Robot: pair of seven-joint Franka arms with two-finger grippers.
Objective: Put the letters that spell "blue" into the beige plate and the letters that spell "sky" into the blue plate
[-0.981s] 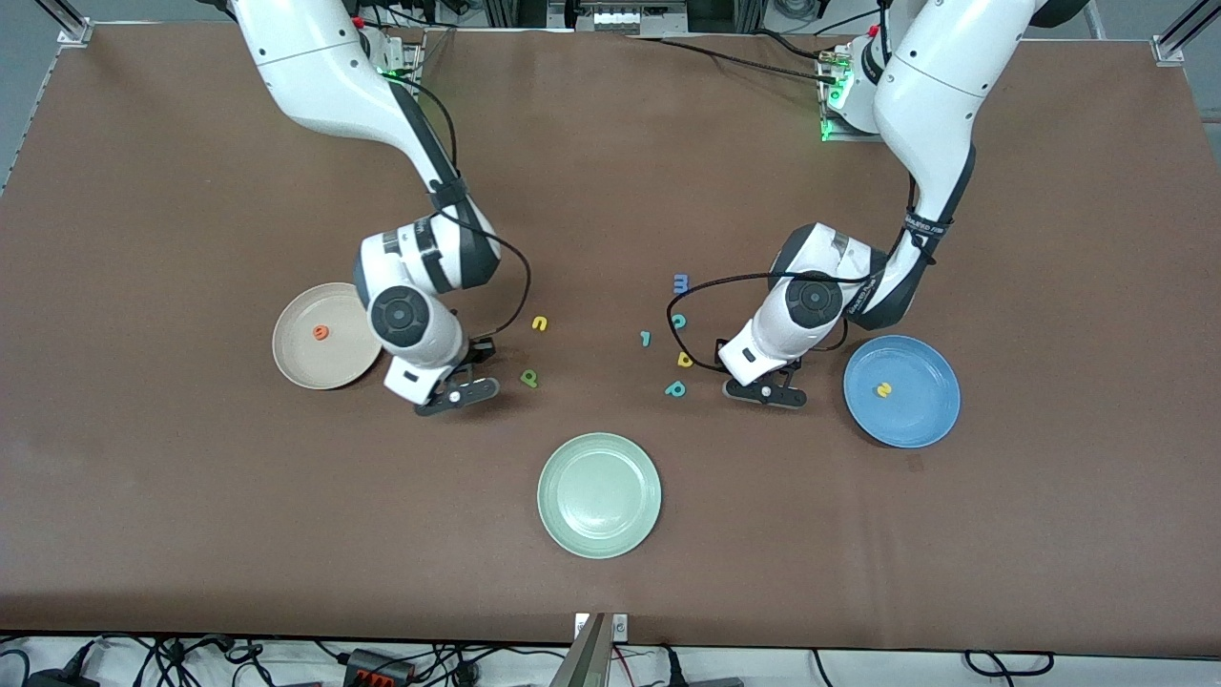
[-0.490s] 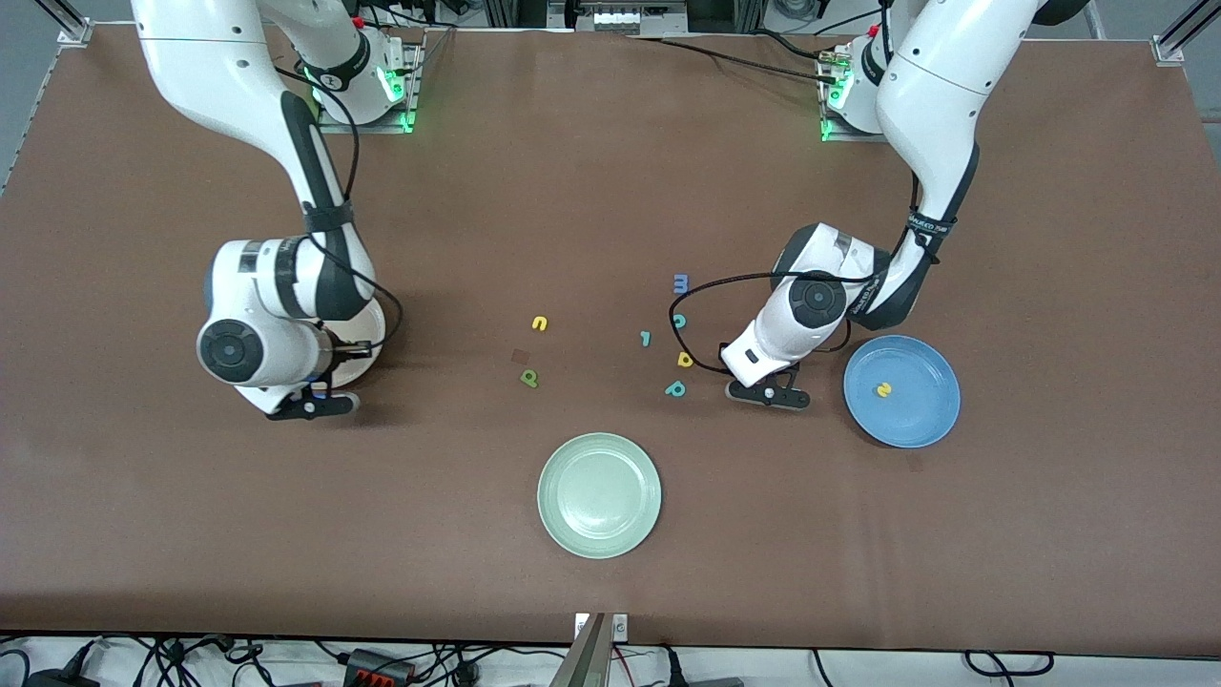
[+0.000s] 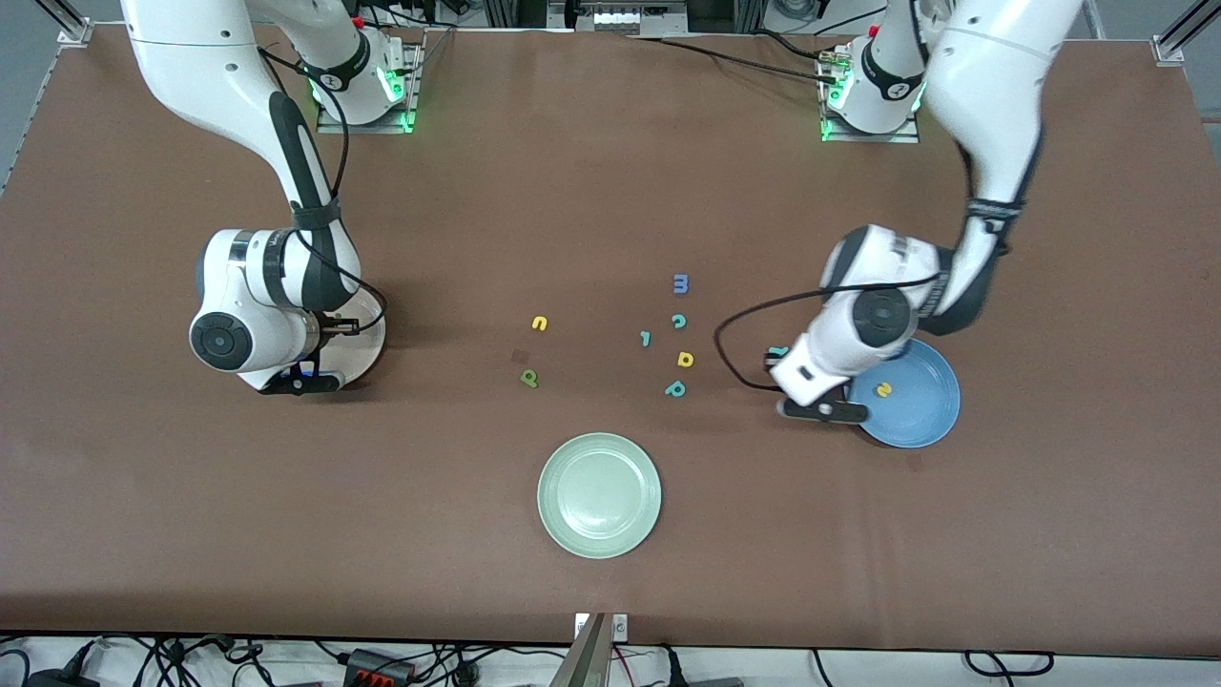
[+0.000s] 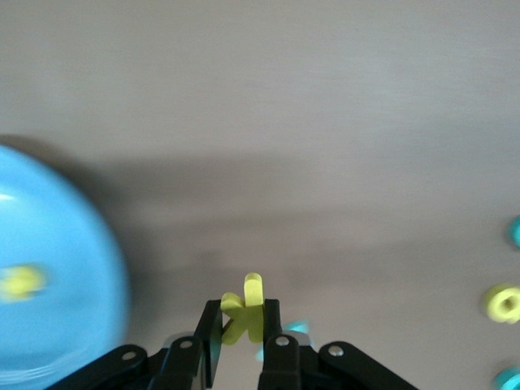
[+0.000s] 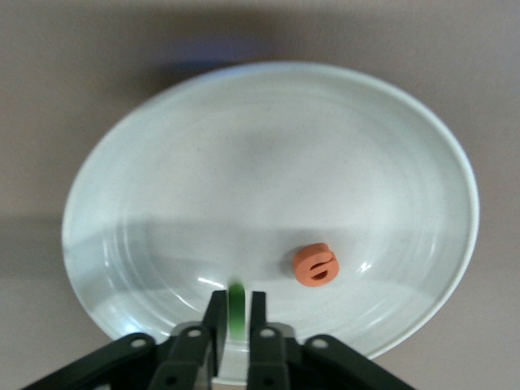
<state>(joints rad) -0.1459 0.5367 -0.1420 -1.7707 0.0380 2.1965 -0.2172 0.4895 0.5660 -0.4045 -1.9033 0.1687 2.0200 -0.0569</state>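
Observation:
My right gripper [image 3: 305, 382] [image 5: 236, 302] hangs over the beige plate [image 3: 370, 345] [image 5: 268, 154], open a sliver wider than the dark green "l" [image 5: 236, 286] blurred between its fingers. An orange "e" [image 5: 315, 265] lies in that plate. My left gripper [image 3: 825, 408] [image 4: 242, 310] is shut on the yellow "k" [image 4: 253, 289], over the table beside the rim of the blue plate [image 3: 920, 405] [image 4: 57, 244], which holds the yellow "s" [image 3: 884, 389]. The yellow "u" [image 3: 540, 323], green "b" [image 3: 529, 378] and teal "y" [image 3: 779, 352] lie on the table.
Mid-table lie a blue "m" [image 3: 681, 283], teal "c" [image 3: 678, 322], small teal hooked piece [image 3: 646, 338], yellow "d" [image 3: 685, 359] and teal "p" [image 3: 675, 388]. A pale green plate [image 3: 599, 494] sits nearer the front camera than the letters.
My right arm swung from mid-table to over the beige plate with the green "l". My left gripper shut on the "k" and carried it toward the blue plate, uncovering the teal "y".

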